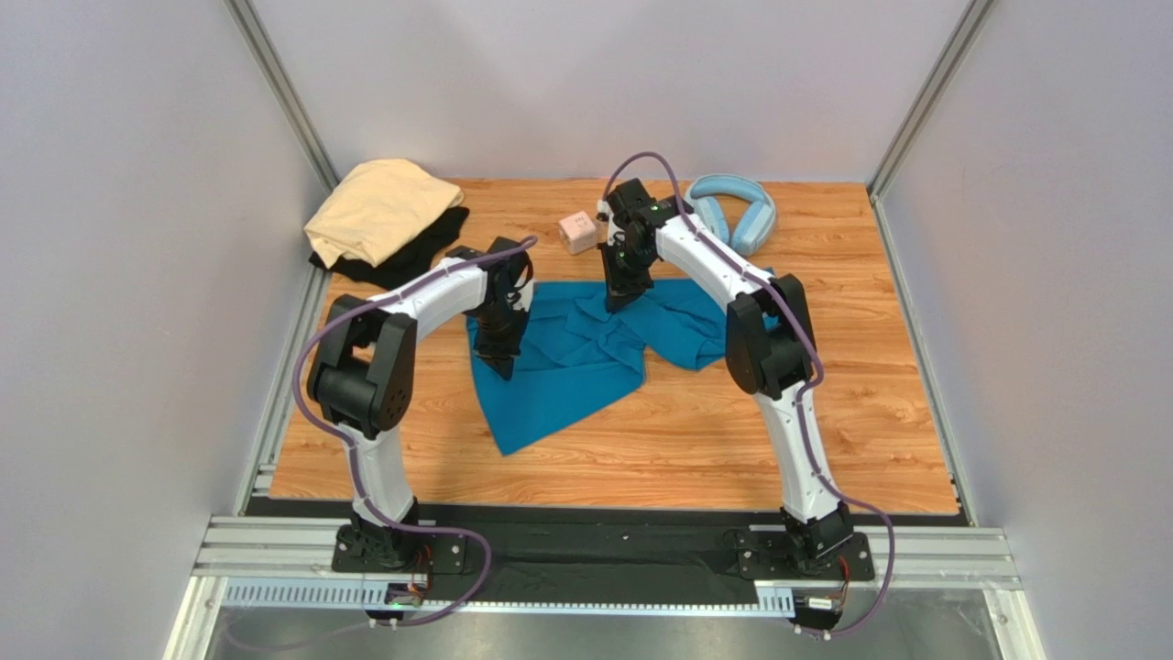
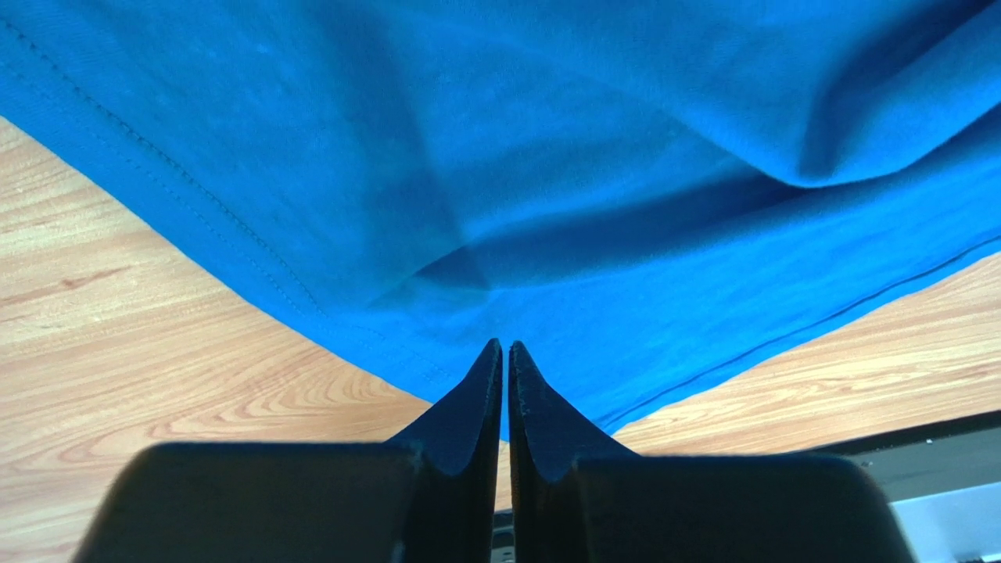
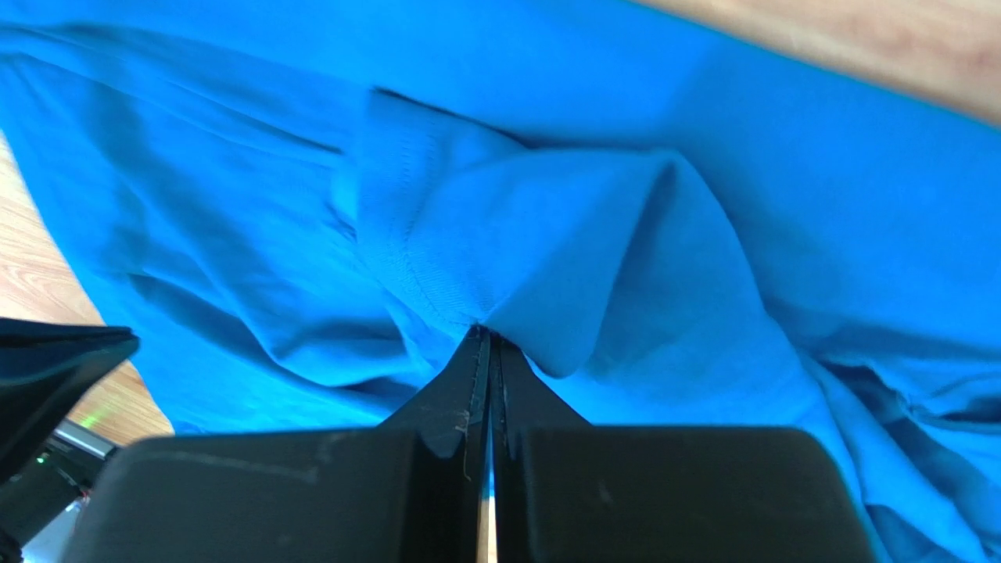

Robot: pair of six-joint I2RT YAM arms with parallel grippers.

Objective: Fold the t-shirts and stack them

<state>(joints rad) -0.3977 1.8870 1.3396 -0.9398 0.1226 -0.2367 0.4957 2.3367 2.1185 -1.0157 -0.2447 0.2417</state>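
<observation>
Teal-blue t-shirt (image 1: 572,392) sprawls rumpled just nearside of the pink cube (image 1: 578,233), nothing folded yet; only the right jaws pinch its cloth. Tan t-shirt (image 1: 379,206) and black t-shirt (image 1: 420,257) sit heaped left of the cube.

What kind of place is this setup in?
Probably a lab test cell, not a home: plain white panels on aluminium posts enclose a wooden tabletop, with the left arm and right arm bolted to a metal rail.

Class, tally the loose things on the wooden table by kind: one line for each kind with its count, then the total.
T-shirts: 3 (teal-blue t-shirt, pale tan t-shirt, black t-shirt)
Headphones: 1 (light-blue headphones)
Cubes: 1 (pink cube)
Total: 5
</observation>
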